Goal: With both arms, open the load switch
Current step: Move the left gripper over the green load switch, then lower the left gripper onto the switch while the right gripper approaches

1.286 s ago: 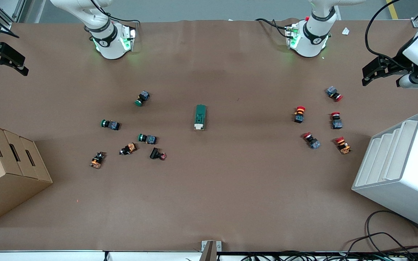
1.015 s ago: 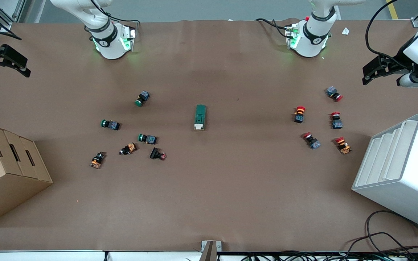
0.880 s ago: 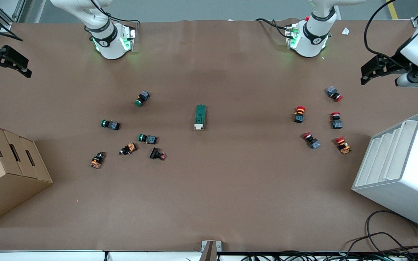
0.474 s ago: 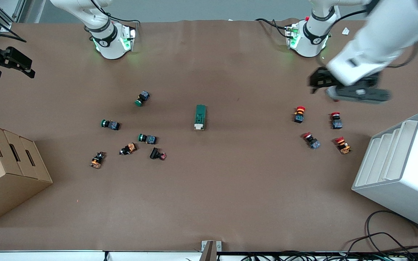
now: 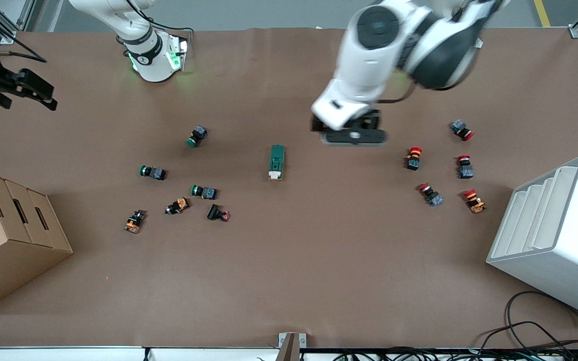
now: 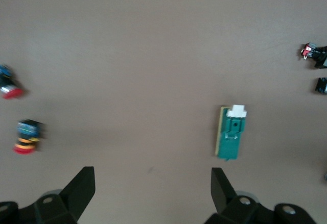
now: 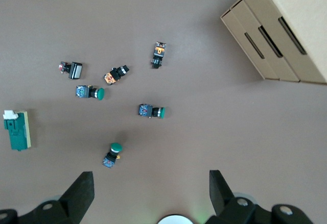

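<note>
The load switch (image 5: 277, 162), a dark-green block with a white toggle at the end nearer the front camera, lies flat mid-table. It also shows in the left wrist view (image 6: 232, 132) and the right wrist view (image 7: 18, 129). My left gripper (image 5: 351, 131) hangs open and empty over bare table beside the switch, toward the left arm's end; its fingers (image 6: 82, 188) stand wide apart around nothing (image 6: 153, 183). My right gripper (image 5: 28, 93) hovers open and empty at the right arm's end of the table.
Several green and orange push-buttons (image 5: 196, 136) lie scattered toward the right arm's end. Several red ones (image 5: 413, 158) lie toward the left arm's end. A cardboard box (image 5: 3, 235) and a white stepped rack (image 5: 555, 230) stand at the table's two ends.
The left arm has swung from its end of the table in toward the middle, ending beside the load switch. The right gripper has crept slightly inward. The switch has not moved.
</note>
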You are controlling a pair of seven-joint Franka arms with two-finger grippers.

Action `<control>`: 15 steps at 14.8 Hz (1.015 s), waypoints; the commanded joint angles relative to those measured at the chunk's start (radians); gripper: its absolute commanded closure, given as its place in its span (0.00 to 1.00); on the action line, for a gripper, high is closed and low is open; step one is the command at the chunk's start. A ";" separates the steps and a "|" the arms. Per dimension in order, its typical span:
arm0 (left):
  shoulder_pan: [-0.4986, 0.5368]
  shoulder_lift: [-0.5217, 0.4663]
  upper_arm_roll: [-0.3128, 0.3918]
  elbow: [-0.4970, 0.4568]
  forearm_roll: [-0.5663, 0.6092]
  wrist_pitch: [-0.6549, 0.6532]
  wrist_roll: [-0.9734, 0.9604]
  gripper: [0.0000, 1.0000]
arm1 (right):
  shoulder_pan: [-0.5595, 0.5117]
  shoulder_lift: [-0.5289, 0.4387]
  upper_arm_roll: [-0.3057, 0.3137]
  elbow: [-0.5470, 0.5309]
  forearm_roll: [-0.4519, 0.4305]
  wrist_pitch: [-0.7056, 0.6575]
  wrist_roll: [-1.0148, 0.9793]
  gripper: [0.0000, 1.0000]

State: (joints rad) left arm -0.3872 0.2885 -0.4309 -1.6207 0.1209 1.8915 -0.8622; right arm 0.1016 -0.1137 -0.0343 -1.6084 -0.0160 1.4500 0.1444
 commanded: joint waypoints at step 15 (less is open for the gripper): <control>-0.492 0.405 0.001 -0.142 1.109 0.204 -1.400 0.00 | 0.429 0.291 -0.004 -0.090 0.042 0.340 0.893 0.00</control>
State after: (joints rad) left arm -0.8744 0.7038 -0.4325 -1.7092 1.1072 2.0914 -2.1497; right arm 0.4745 0.1304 -0.0256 -1.7021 0.0168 1.7440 0.9168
